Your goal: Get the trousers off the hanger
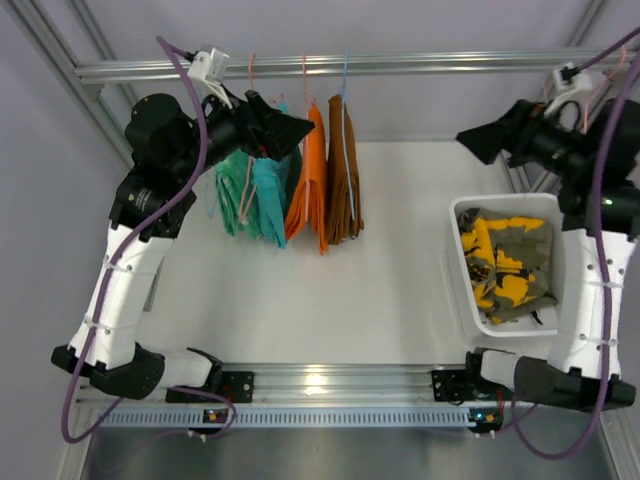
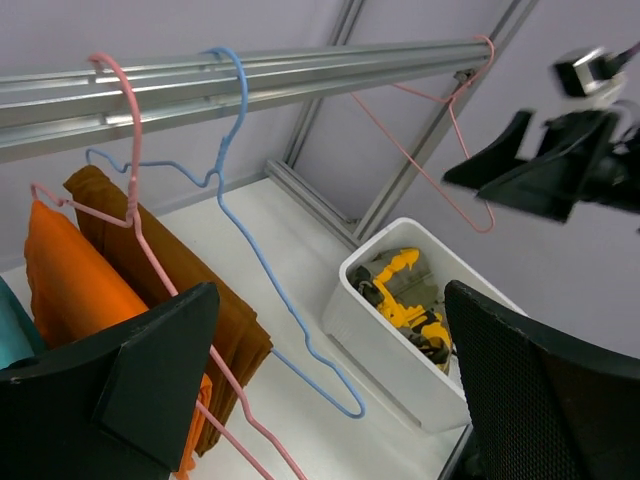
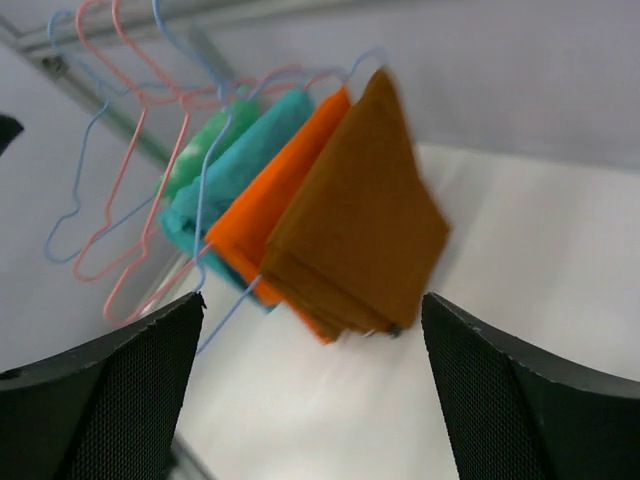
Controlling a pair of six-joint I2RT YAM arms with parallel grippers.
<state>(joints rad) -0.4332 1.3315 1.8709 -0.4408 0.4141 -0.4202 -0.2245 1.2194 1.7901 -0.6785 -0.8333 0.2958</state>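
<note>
Left arm (image 1: 125, 280) and right arm (image 1: 590, 300): white shells, black joints, purple cables (image 1: 180, 60).

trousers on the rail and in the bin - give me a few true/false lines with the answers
1. The yellow-and-dark patterned trousers lie in the white bin. True.
2. The brown trousers lie in the bin too. False: they hang from the rail, beside the orange trousers.
3. The right gripper is shut on the orange trousers. False: it is open and holds nothing.
4. The teal trousers hang between the green trousers and the orange ones. True.
</note>
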